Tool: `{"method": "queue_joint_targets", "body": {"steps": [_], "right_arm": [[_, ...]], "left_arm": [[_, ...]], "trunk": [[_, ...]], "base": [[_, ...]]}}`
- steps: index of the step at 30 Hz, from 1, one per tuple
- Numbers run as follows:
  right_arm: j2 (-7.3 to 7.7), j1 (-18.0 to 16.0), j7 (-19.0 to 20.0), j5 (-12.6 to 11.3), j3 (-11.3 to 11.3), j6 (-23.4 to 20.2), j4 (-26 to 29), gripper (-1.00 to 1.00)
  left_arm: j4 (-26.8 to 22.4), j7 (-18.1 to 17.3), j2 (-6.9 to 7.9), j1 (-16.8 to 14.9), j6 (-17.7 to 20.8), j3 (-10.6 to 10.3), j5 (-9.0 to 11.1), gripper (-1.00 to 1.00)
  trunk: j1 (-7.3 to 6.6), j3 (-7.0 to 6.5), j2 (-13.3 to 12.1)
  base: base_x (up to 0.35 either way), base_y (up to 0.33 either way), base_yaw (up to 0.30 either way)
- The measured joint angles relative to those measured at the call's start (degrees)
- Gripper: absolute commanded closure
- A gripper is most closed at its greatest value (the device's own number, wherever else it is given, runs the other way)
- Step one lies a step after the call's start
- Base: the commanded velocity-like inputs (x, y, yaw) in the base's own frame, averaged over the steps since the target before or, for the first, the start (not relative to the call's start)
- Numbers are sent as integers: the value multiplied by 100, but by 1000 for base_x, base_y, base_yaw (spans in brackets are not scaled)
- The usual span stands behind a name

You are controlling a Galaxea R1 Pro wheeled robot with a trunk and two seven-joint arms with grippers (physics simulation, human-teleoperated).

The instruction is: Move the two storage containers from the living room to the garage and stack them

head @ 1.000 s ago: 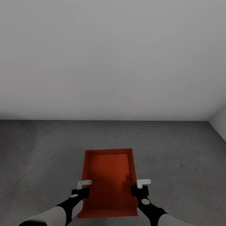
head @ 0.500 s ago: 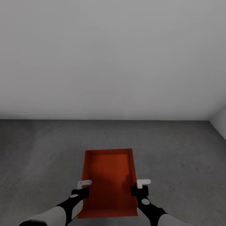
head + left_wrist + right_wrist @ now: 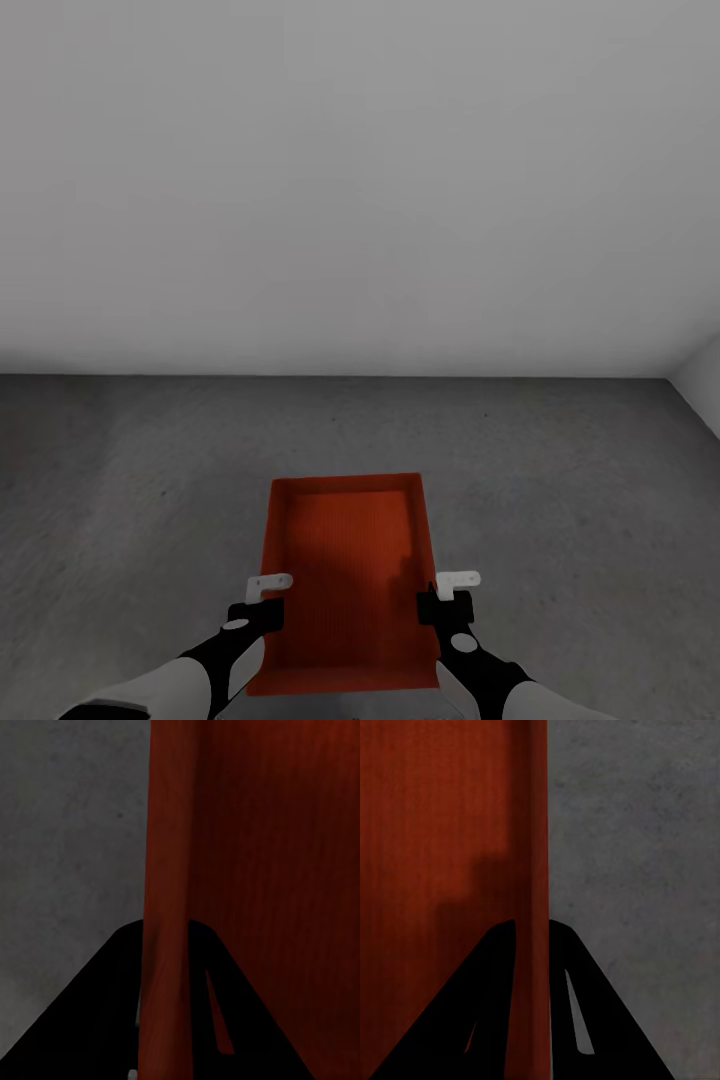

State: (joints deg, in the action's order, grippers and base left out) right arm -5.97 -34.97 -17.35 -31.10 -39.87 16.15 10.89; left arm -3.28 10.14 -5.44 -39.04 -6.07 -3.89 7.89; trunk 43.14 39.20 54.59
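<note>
Orange-red storage container (image 3: pixel 345 585), an open-top rectangular bin with finely ribbed walls, sits low in the middle of the head view, held between both arms above a mottled grey concrete floor (image 3: pixel 560 500). Its long sides run away from the robot. The far rim is fully visible; the near end is also in view, close to the bottom edge of the picture, and its underside is hidden, so whether it touches the floor cannot be told.

The left pincer (image 3: pixel 262 598) is clamped over the container's left wall, one finger inside and one outside. In the left wrist view the left pincer (image 3: pixel 166 967) shows two dark fingers straddling the red wall (image 3: pixel 169 870). The right pincer (image 3: pixel 450 598) grips the right wall the same way, and the right wrist view shows the right pincer (image 3: pixel 532 960) with its fingers closed on either side of that wall (image 3: pixel 537 832).

Bare concrete spreads on both sides of the container and ahead of it, up to a plain white wall (image 3: pixel 360 180) that meets the floor in a straight line across the picture. At the far right a second white wall (image 3: pixel 705 385) angles in, forming a corner. The inside of the bin is in shadow near the right pincer. The robot's forearms are cut off at the bottom edge.
</note>
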Motion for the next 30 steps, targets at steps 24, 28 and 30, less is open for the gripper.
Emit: {"method": "queue_joint_targets", "body": {"steps": [24,28,30], "right_arm": [[0,0,-1,-5,-5,-3,1,100],[0,0,0,-6,-5,-3,0,100],[0,1,0,-5,-4,-3,1,100]], "left_arm": [[3,0,0,0,0,-2,4,100],[3,0,0,0,0,-2,4,100],[4,0,0,0,0,-3,4,100]], "trunk": [[0,220,0],[0,257,0],[0,275,0]], "base": [[0,0,0],[0,0,0],[0,0,0]]}}
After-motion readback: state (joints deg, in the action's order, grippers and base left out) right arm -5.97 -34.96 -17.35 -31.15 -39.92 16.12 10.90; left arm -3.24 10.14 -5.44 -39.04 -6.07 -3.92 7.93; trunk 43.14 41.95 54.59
